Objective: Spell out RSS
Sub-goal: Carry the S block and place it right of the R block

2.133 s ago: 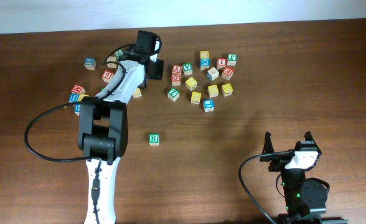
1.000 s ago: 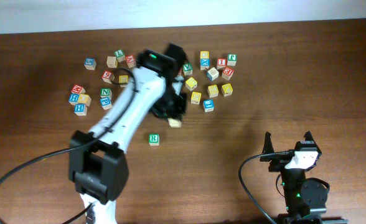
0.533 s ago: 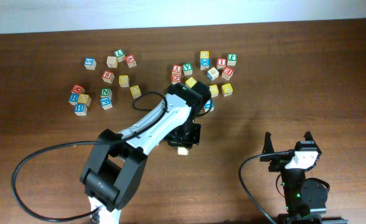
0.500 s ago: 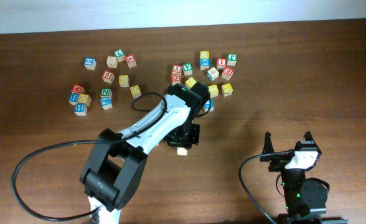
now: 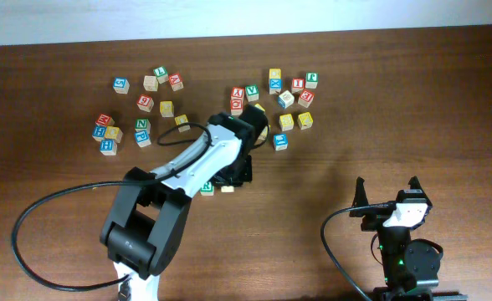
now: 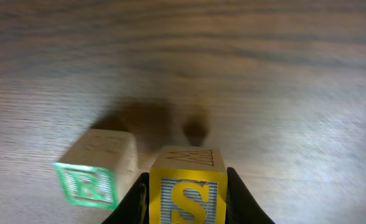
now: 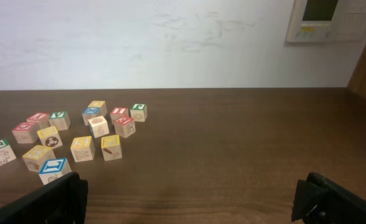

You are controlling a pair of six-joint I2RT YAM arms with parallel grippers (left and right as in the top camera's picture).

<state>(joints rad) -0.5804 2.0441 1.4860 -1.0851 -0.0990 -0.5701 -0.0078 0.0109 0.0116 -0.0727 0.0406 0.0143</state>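
A: S cube [image 6: 188, 200] was seen clamped in the left gripper [image 6: 188, 214], just right of the R cube [image 6: 91, 182], low over the table [image 6: 270, 74]; contact could not be told.
B: Step judged: first S being placed. Next, it should be released flush beside R. Right gripper [image 5: 387, 191] was spread wide, nothing held.

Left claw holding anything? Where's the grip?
Yes: the left claw holds the small wooden cube with a yellow S face, pinched by its two opposite side faces.
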